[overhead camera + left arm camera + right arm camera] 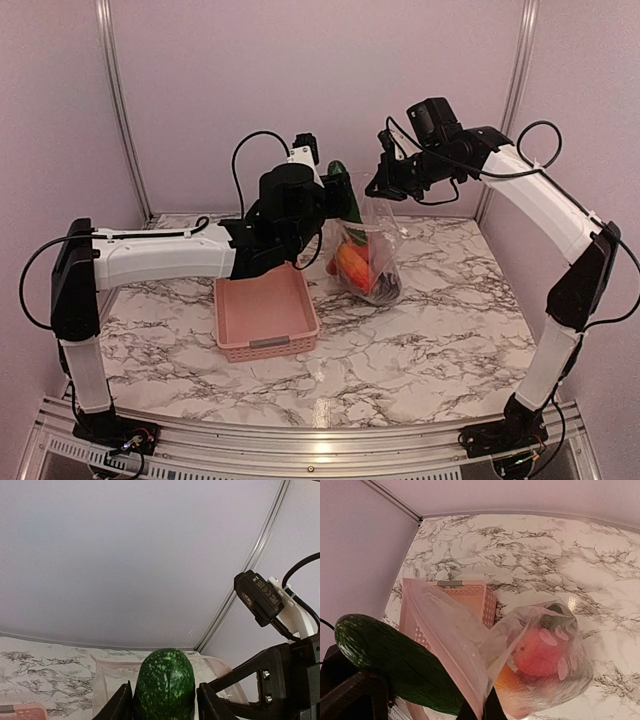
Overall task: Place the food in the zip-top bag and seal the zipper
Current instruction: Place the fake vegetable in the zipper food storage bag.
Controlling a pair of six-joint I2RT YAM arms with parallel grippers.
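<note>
Here everything turns on how the cucumber (165, 680) lies to the mouth of the bag (375, 262). The cucumber is up in the air at the left side of the mouth, close against the bag's upper edge. In the top view its long axis runs steeply, one rounded end high and the other slanting down and rightward toward the opening. In the right wrist view its lower part passes behind the pale zipper (462, 677), but I cannot tell whether it is already inside the mouth or only beside it. The left tool (165, 702) carries it: its fingers (207, 700) stand partly apart, pressed on either flank of the cucumber, with the rounded end sticking out past the tips. The right tool (385, 182) is closed tight, pinching the bag's top edge and holding it up, so the bag hangs with its bottom apparently resting on the tabletop (450, 340). An orange-red fruit (535, 655) and other pieces lie low in the bag. The pink basket (268, 348) sits just left of the bag. As I judge it, the cucumber must go down and right, end first, into the opening before any sealing.
</note>
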